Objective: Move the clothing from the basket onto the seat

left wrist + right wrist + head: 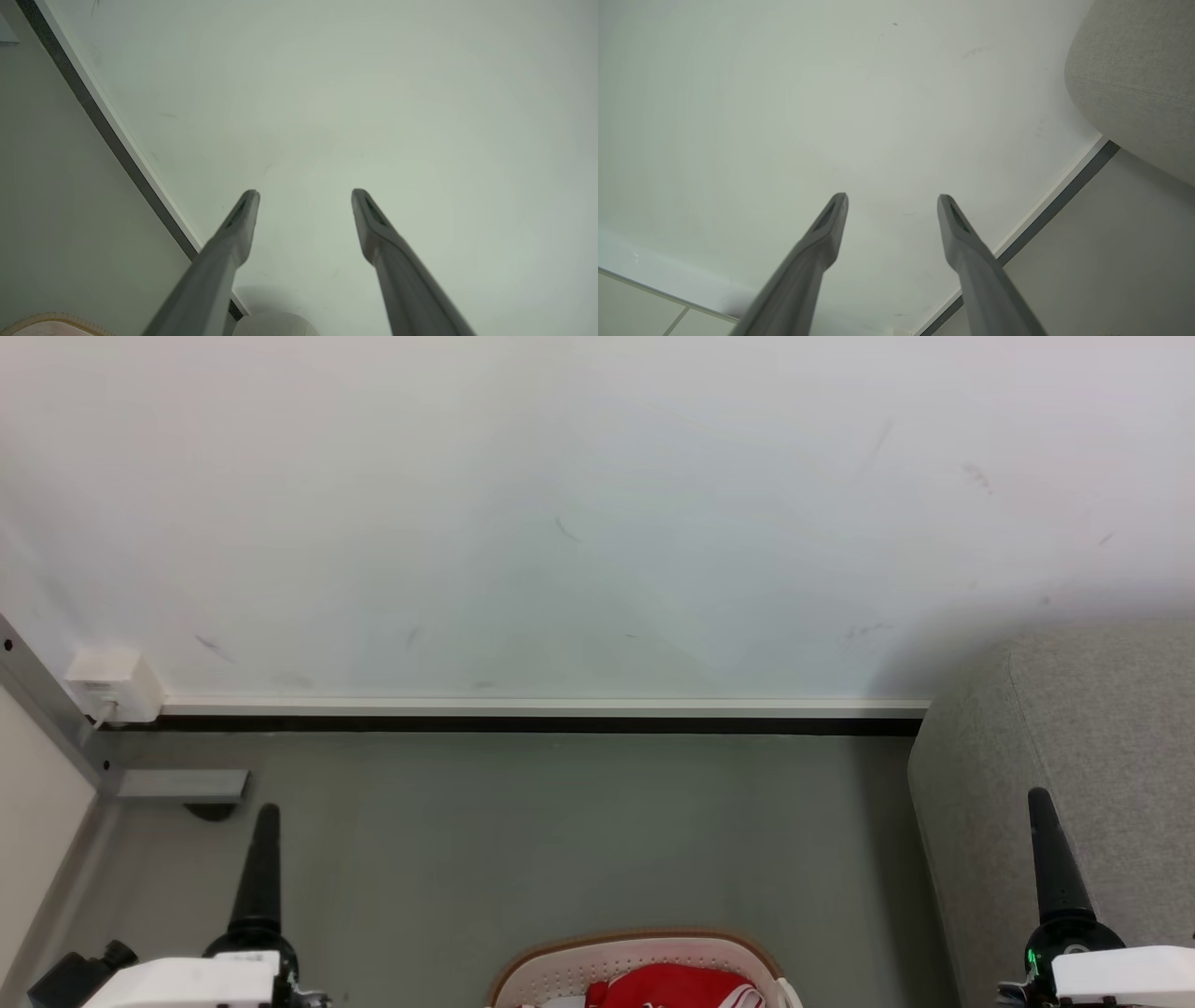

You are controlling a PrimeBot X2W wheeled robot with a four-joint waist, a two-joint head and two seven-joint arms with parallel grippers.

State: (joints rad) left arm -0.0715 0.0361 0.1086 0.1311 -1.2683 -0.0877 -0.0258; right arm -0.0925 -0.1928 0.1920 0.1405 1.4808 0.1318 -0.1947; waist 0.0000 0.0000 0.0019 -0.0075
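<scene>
At the near edge of the head view, the clothing (pixel 667 987) lies bunched in the basket (pixel 560 973), about midway between the two arms and back of their fingertips. The left pincer (pixel 304 195) and right pincer (pixel 892 199) both stand apart and empty, pointing toward the wall. Farther right, the seat (pixel 1074 756) lies just beyond the right pincer, so that arm looks better placed for the carry.
</scene>
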